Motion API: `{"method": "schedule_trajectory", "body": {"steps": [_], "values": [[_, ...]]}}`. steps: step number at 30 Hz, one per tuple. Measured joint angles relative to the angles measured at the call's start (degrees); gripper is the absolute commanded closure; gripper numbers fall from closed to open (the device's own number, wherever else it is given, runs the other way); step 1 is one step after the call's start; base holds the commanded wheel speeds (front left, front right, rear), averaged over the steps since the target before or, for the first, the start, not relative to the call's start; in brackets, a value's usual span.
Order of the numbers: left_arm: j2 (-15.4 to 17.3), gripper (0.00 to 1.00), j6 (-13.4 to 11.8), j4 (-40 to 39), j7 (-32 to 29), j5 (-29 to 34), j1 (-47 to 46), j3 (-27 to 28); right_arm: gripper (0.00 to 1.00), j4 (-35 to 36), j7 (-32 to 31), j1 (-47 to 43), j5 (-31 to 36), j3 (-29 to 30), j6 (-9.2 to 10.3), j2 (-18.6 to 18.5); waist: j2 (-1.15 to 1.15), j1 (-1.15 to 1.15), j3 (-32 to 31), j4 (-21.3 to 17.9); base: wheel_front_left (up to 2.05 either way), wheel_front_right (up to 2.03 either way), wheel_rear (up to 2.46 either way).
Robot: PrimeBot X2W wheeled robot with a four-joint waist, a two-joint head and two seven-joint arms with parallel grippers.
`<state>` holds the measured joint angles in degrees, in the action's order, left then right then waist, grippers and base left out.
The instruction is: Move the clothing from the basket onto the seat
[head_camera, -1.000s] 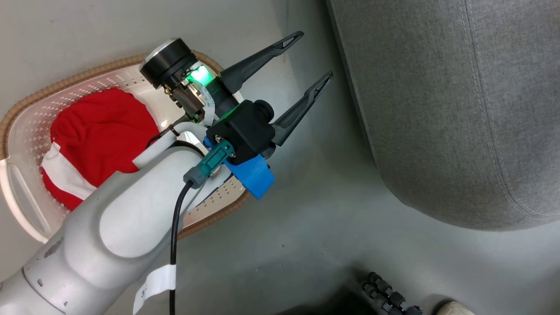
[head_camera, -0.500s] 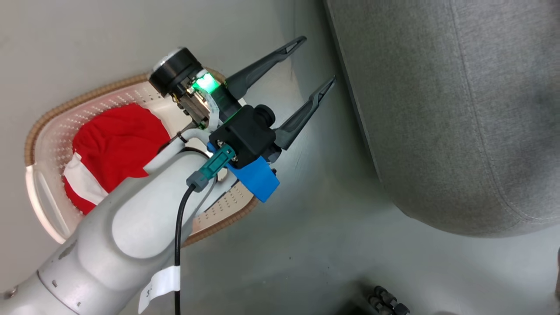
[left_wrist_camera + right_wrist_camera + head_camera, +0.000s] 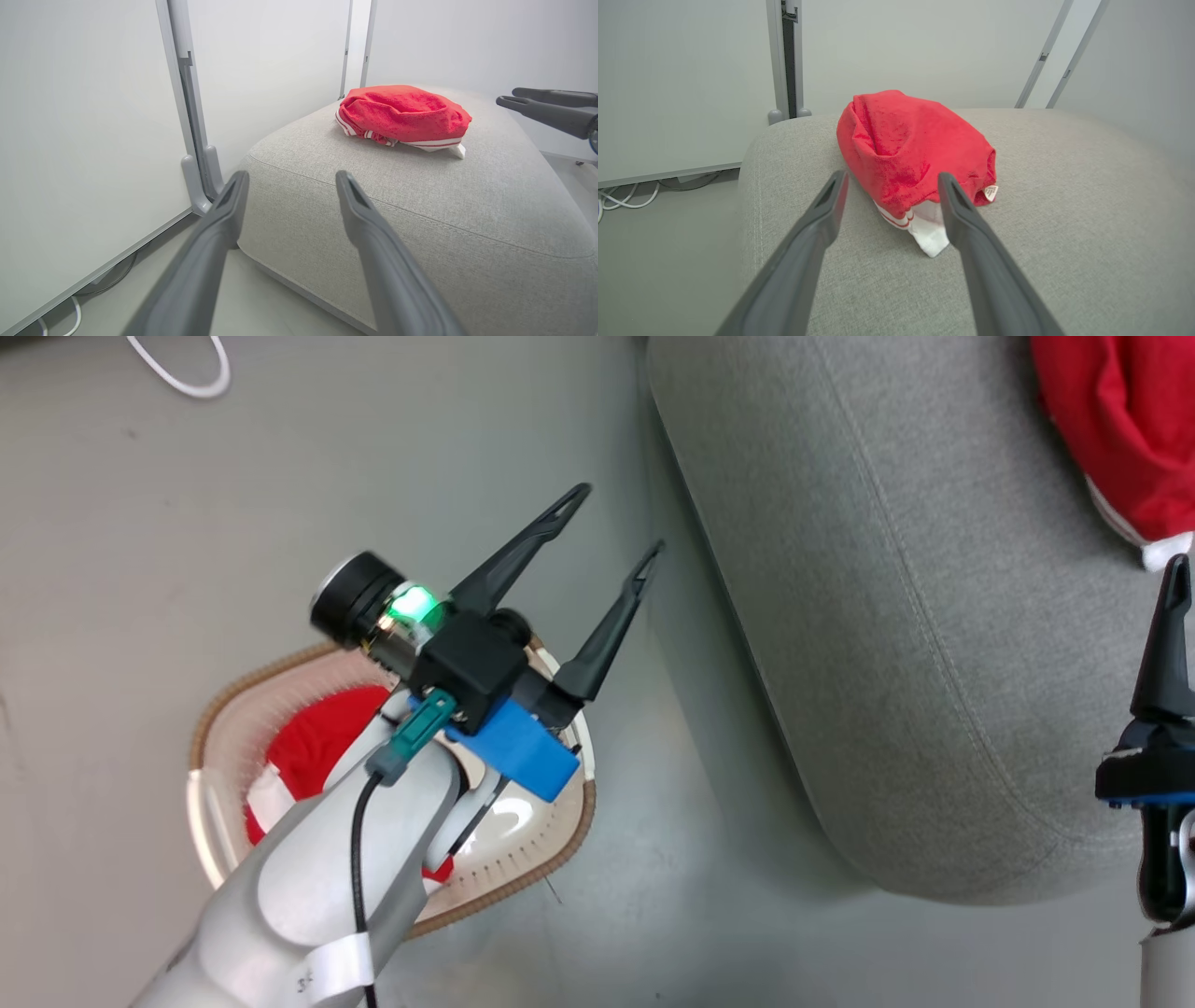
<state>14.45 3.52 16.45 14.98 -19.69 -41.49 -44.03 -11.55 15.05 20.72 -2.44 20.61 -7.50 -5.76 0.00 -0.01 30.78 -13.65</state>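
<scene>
Already one red garment lay near the far edge of the seat, just beyond the right gripper, whose fingers stood apart and empty; the second red garment sat in the basket, below and behind the left gripper, likewise spread, the nearer arm.

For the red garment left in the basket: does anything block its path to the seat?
Nothing visible does. Only floor lies between the basket and the seat. The left gripper, jaws open, hangs over the basket, its forearm above part of the red garment.
</scene>
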Motion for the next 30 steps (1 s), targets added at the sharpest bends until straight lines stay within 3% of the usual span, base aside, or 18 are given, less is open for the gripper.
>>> {"method": "schedule_trajectory", "body": {"steps": [10, 30], "values": [[-1.1, 0.00, -1.2, -2.4, 0.0, 1.2, 11.3, 12.7, 0.00, 8.2, 0.0, -5.5, 0.4, -8.1, 0.00, 0.9, 0.00, -0.01, -10.4, 4.1, 0.00, 0.00, 0.00], [-6.8, 0.00, 2.0, -6.6, 0.0, 8.3, 28.7, 35.6, 0.00, 9.8, 0.0, -13.1, 0.1, -18.0, 0.01, 2.2, 0.00, -0.01, -23.1, 13.6, 0.00, 0.00, 0.00]]}}
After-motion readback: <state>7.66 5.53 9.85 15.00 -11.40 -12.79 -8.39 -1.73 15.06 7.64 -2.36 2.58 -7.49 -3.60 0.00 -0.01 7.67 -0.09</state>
